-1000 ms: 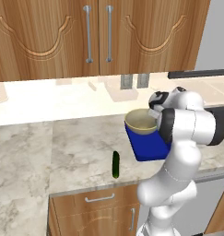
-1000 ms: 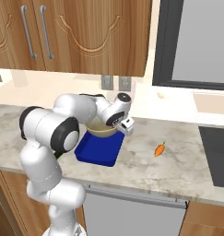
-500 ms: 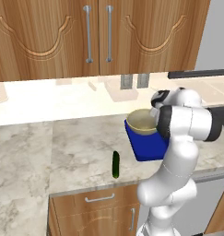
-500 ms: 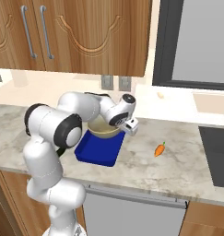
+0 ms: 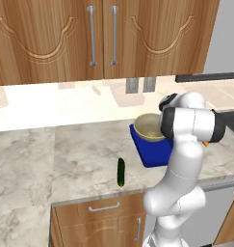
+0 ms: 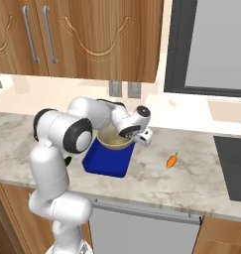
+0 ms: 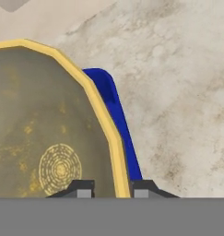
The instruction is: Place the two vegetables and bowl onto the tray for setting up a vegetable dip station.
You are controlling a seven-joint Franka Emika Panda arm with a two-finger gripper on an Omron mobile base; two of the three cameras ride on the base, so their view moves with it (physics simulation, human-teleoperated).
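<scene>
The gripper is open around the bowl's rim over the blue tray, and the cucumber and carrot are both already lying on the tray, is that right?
Not quite. The gripper is open around the bowl's rim over the tray, but both base views show the cucumber and carrot lying on the counter.

Deep blue tray (image 6: 104,164); tan bowl (image 7: 49,129), yellow rim, olive interior with concentric-ring motif; dark green cucumber (image 5: 121,172); orange carrot (image 6: 171,161); beige-grey marbled tabletop (image 5: 51,159).
</scene>
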